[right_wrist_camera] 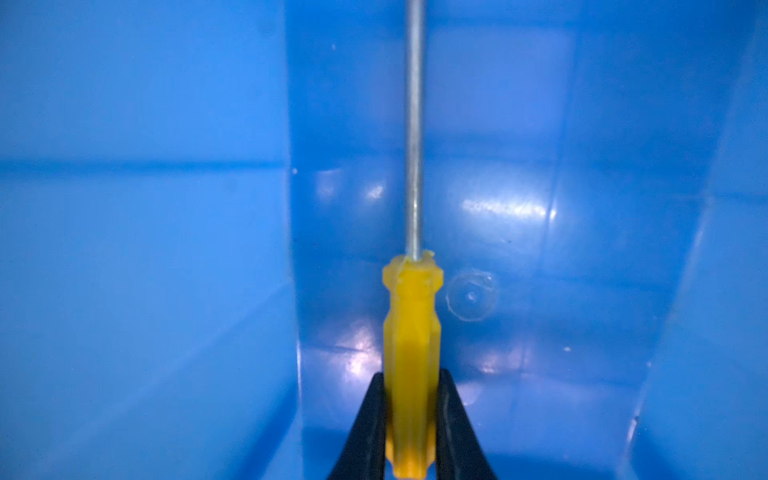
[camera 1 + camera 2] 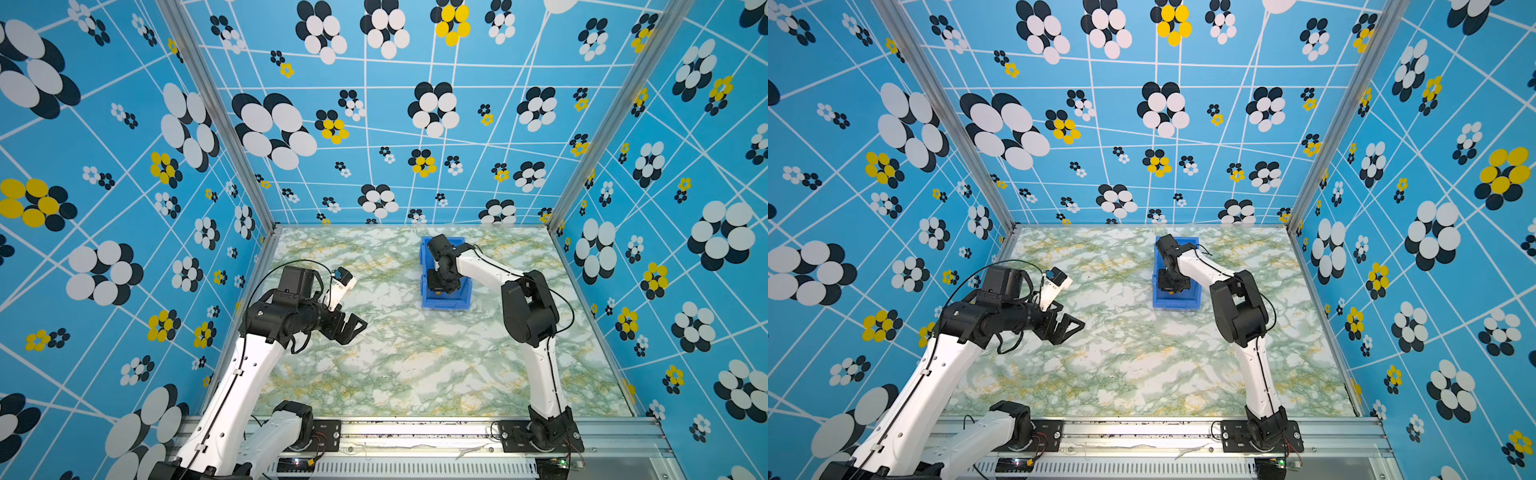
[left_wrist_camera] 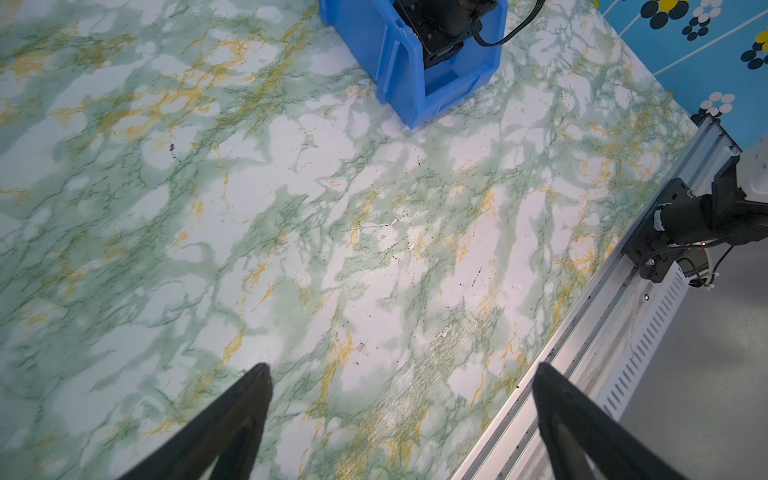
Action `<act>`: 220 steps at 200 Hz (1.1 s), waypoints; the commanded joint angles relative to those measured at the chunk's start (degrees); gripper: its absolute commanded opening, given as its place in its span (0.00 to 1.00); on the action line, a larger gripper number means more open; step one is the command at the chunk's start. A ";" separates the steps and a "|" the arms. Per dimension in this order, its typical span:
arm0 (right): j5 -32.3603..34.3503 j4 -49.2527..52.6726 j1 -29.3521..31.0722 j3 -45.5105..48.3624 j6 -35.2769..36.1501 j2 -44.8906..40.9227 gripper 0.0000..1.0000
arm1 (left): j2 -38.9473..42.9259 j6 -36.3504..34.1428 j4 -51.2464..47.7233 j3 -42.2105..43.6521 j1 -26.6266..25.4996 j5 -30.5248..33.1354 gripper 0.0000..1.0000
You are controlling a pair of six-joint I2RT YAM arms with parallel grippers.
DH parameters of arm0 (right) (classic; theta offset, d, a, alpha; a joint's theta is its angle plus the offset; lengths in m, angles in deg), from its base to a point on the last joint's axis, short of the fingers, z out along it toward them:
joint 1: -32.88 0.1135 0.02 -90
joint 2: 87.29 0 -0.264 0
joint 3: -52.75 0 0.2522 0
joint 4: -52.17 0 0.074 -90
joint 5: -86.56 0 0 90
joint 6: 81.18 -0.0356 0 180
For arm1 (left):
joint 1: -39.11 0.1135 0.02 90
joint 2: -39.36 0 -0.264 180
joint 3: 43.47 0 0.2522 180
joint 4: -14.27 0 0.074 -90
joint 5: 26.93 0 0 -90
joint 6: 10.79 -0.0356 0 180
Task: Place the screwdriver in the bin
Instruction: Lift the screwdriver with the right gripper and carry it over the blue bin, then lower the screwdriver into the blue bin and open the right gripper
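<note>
Marble table (image 2: 415, 365) fills the lower centre in both top views. We see the bin (image 2: 446, 303) just right of centre, toward the back. Left gripper (image 3: 401, 370) hangs centre-left, jaws spread wide over bare table, well apart from the bin. Right gripper (image 1: 410, 376) is down inside the bin, jaws clamped on the screwdriver (image 1: 410, 324) handle. Shaft sticks straight out past the tips, w/ blue walls all round. Can't tell if it touches the floor.

Both top views look down from high on the near side, facing far. The left wrist camera overlooks the green marbled tabletop (image 3: 291, 208); the right wrist camera sits close inside the bright blue plastic bin (image 1: 145, 249).
</note>
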 commanded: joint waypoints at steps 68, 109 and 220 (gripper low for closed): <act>-0.01 0.92 -0.57 -0.96 -0.76 1.24 0.24 | 0.21 1.39 0.12 0.46 -0.44 -0.78 0.99; 1.31 1.96 -0.57 -1.82 -0.26 -0.66 0.29 | -0.01 1.47 0.16 0.36 -0.49 -0.71 0.99; 0.52 1.40 -0.57 1.08 0.34 -17.49 0.40 | -1.86 2.48 1.35 0.08 -0.40 0.89 0.99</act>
